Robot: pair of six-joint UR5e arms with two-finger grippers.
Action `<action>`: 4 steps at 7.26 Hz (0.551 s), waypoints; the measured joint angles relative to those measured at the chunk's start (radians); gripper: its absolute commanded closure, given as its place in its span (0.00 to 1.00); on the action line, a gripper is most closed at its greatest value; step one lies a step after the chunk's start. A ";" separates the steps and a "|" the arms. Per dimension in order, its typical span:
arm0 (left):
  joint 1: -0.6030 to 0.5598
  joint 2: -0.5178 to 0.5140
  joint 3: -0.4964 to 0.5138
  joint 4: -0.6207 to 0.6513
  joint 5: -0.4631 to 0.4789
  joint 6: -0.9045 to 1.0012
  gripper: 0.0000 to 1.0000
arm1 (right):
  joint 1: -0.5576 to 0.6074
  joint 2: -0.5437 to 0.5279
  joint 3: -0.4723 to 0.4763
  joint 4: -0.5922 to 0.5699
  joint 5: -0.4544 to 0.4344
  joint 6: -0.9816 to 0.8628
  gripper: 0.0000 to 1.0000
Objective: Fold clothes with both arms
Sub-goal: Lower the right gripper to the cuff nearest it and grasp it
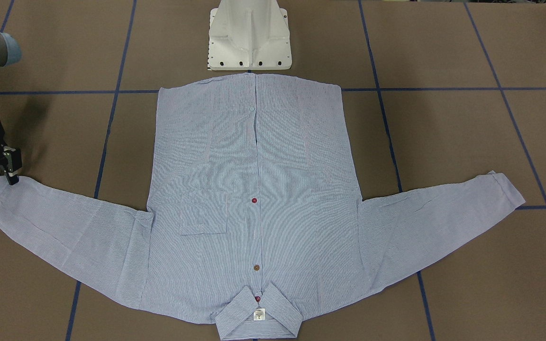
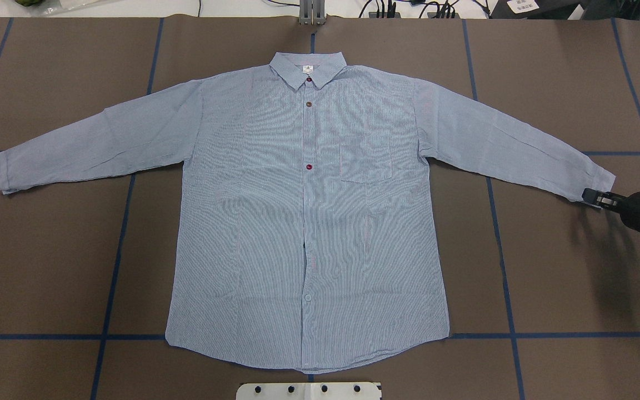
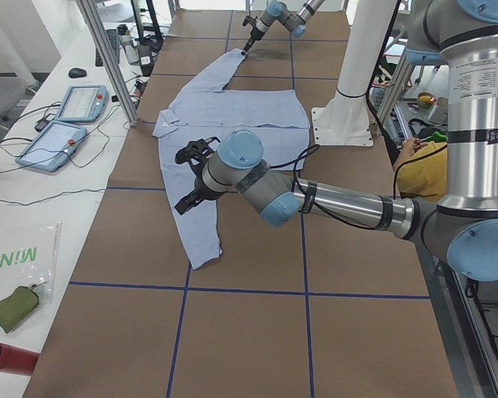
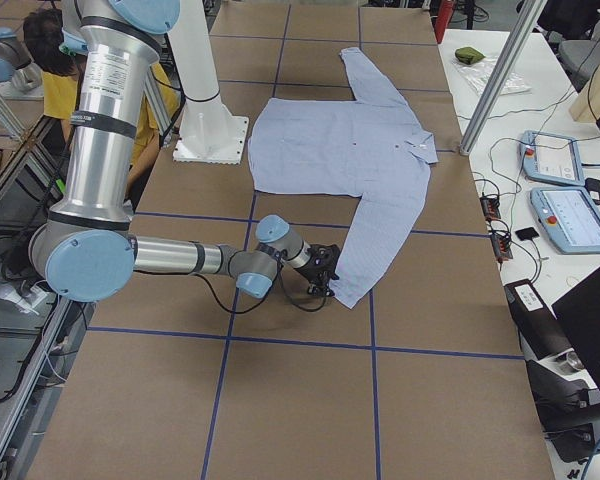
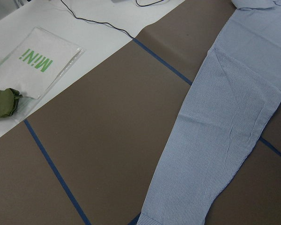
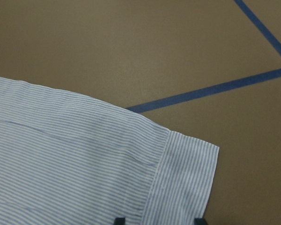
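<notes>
Light blue striped shirt (image 2: 309,222) lies flat and face-up on the brown table (image 2: 548,278), sleeves spread. Right gripper (image 2: 595,196) is at one cuff (image 6: 187,178), tips apart, gripping nothing; it likely must pinch next. Left gripper (image 3: 183,178) hovers above the other sleeve (image 5: 225,140), wide open

Scanning brown table (image 2: 548,266), gridded with blue tape lines (image 2: 575,335); carrying light blue striped shirt (image 2: 309,222) lying flat, front up, both sleeves spreading outward; also bearing white pedestal base (image 1: 249,42) just beside shirt hem.
</notes>
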 measured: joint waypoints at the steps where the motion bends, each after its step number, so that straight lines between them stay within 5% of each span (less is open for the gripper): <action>1: 0.000 0.000 0.000 0.000 0.000 0.000 0.00 | 0.000 -0.002 0.005 0.000 0.000 0.001 1.00; 4: 0.000 0.000 -0.001 0.000 0.000 0.000 0.00 | 0.005 -0.011 0.085 -0.007 0.012 -0.008 1.00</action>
